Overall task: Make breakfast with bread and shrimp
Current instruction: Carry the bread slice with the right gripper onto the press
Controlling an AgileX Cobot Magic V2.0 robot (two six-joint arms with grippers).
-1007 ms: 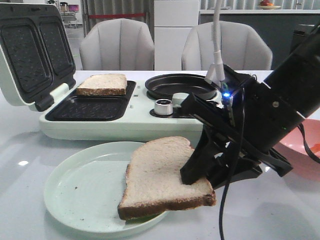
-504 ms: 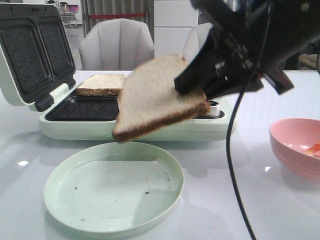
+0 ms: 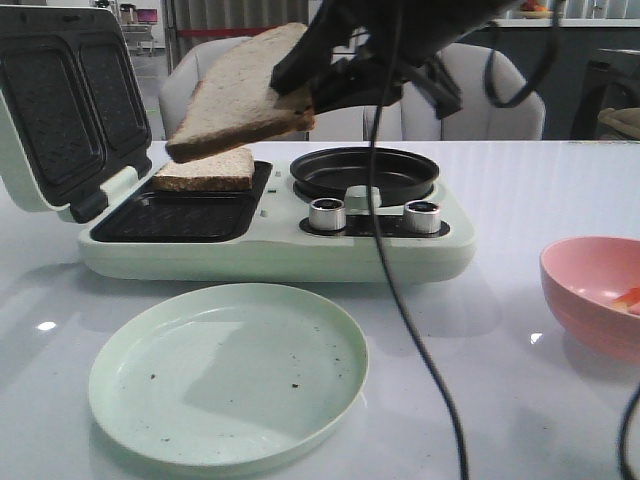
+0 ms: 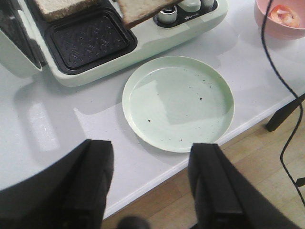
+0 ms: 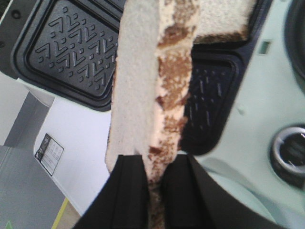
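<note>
One bread slice (image 3: 243,92) hangs tilted, pinched by its crust edge in the right gripper (image 3: 312,88). It hovers above the second slice (image 3: 205,170). Left gripper (image 4: 151,183) gapes wide, holding nothing.

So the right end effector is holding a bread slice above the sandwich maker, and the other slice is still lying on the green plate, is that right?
Not quite: the plate is empty. The front view shows the other slice in the sandwich maker's rear tray. The right end effector does hold a bread slice above the sandwich maker.
</note>
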